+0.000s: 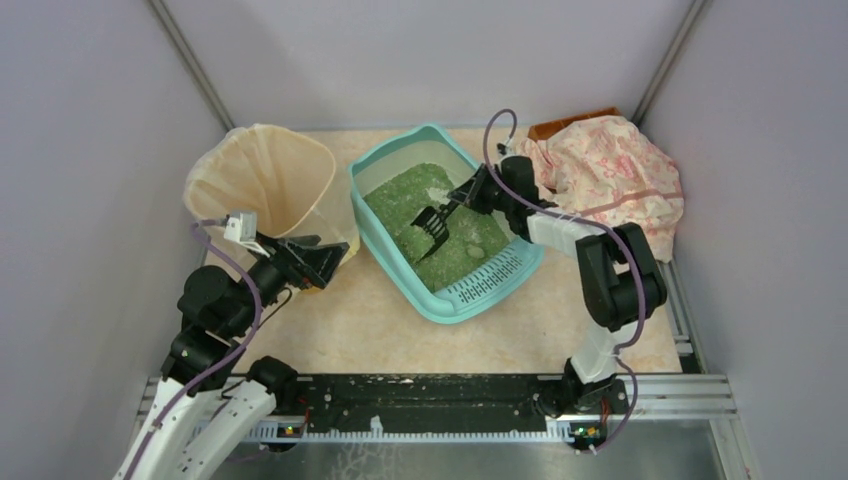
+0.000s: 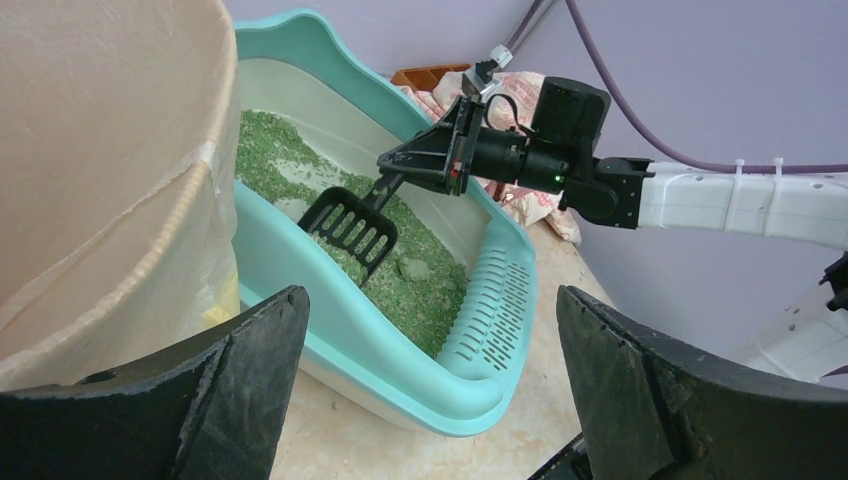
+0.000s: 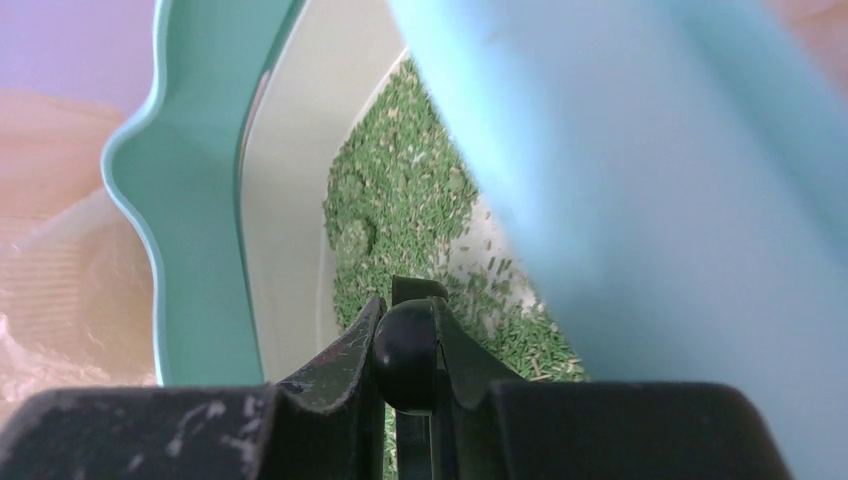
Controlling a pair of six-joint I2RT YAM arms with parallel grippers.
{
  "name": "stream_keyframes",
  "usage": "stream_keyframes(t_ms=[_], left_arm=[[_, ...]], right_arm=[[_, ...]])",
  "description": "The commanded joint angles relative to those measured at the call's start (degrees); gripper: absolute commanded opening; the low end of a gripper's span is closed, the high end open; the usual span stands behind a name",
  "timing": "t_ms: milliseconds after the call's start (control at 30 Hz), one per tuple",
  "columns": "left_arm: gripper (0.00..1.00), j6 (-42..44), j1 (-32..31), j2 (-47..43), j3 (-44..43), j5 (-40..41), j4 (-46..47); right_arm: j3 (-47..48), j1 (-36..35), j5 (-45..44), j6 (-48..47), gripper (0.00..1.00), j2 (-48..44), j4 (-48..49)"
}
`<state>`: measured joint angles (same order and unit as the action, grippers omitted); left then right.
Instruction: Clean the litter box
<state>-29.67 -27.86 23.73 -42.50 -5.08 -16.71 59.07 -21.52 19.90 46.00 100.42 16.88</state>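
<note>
Overhead view: litter box [image 1: 390, 255] set diagonally, slotted grate end nearest the arm bases, green granules [image 1: 400, 200] inside. Just left of the litter box: beige bag-lined bin [image 1: 215, 165]. Right of its far end: pink patterned cloth [image 1: 610, 180]. Right gripper [image 1: 470, 192] over the litter box interior, clenched on the handle of a black slotted scoop [image 1: 432, 225]. Left gripper [image 1: 315, 262] outside the litter box, beside its left wall, released, jaws spread wide.

Left wrist view only: scoop head tilted down toward the long wall beside the bin, low over the granules, contact not determinable. One greenish clump [image 2: 412, 268] lying on the granules beside the scoop, on its grate-end side.

Right wrist view only: fingers [image 3: 345, 350] pinched on the rounded handle end. Wavy far rim of the litter box visible beyond. Blurred pale-blue shape [image 3: 650, 200] filling the right half, not identifiable.
</note>
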Motion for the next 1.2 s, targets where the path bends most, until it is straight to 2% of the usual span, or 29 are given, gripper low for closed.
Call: stream_keyframes(t_ms=[0,367,667,833,1000,1100,1167], left_arm=[[0.99,0.32,0.10,-0.46,-0.85,-0.53,1.03],[0.99,0.36,0.13,0.94,-1.27,-1.11,2.02],[0.99,-0.01,0.12,1.53,-1.46,-1.29,1.95],[0.99,-0.98,0.15,2.47,-0.35,-2.07,4.65],[0.99,-1.59,0.10,4.03,-2.26,-4.44,4.07],[0.99,-1.23,0.12,3.28,-0.72,-2.81,5.49],[0.99,-1.41,0.12,3.57,-0.50,-3.29,6.12]], right_arm=[[2.89,2.22,2.03,1.27,0.00,-5.11,1.87],[0.87,8.67,4.56,1.92,0.00,-8.18,4.98],[-4.79,17.27,12.41,8.43,0.00,-8.31,17.41],[-6.92,14.60,13.65,11.18,0.00,-5.24,22.87],[-9.79,17.42,11.14,12.61,0.00,-6.47,24.98],[-7.78,15.00,14.87,13.16,0.00,-4.46,24.64],[-9.84,16.93,14.55,15.98,0.00,-5.40,28.16]])
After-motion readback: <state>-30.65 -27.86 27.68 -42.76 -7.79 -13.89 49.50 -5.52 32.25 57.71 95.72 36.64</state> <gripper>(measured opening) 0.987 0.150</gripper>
